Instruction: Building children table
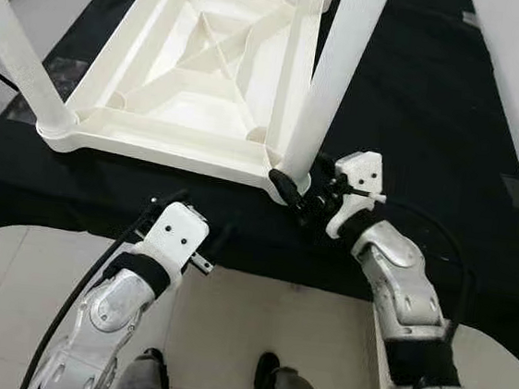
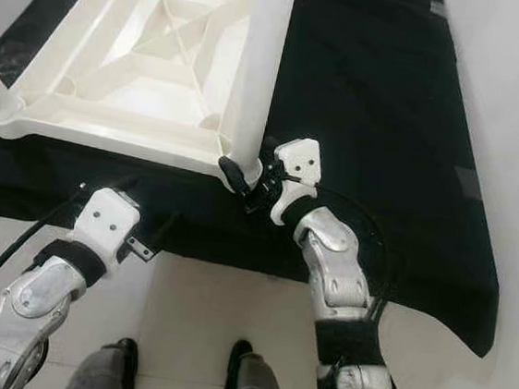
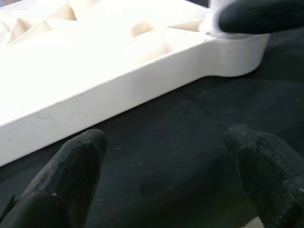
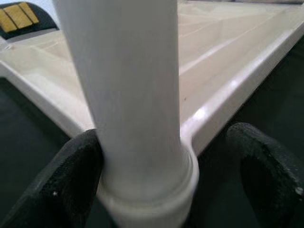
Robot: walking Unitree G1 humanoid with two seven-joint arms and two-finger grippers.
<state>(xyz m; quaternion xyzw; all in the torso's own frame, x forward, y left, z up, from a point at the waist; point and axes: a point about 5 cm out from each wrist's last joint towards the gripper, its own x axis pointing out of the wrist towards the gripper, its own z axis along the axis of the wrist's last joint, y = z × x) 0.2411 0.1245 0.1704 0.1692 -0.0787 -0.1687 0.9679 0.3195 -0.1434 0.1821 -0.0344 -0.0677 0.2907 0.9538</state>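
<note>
1. The white plastic tabletop (image 1: pixel 198 67) lies upside down on a black mat (image 1: pixel 434 120), its ribbed underside facing up.
2. One leg (image 1: pixel 18 58) stands upright in the near left corner socket and looks seated.
3. A second leg (image 1: pixel 332 81) stands in the near right corner socket, its foot end sunk into the round collar.
4. The right gripper (image 1: pixel 299 191) is at the base of this second leg. In the right wrist view one finger (image 4: pixel 71 175) touches the leg just above the collar, while the other finger sits apart from it, so the jaws are spread around the leg, not clamped on it.
5. The left gripper (image 3: pixel 166 171) hovers low over the mat just beside the tabletop's near edge, fingers apart and holding nothing.
6. The far corners are cut off by the frame; whether their legs are fitted cannot be told.
7. Judging from this, the build is about halfway or more: the near legs are in, the far corners may remain, and the table is not yet turned upright.
</note>
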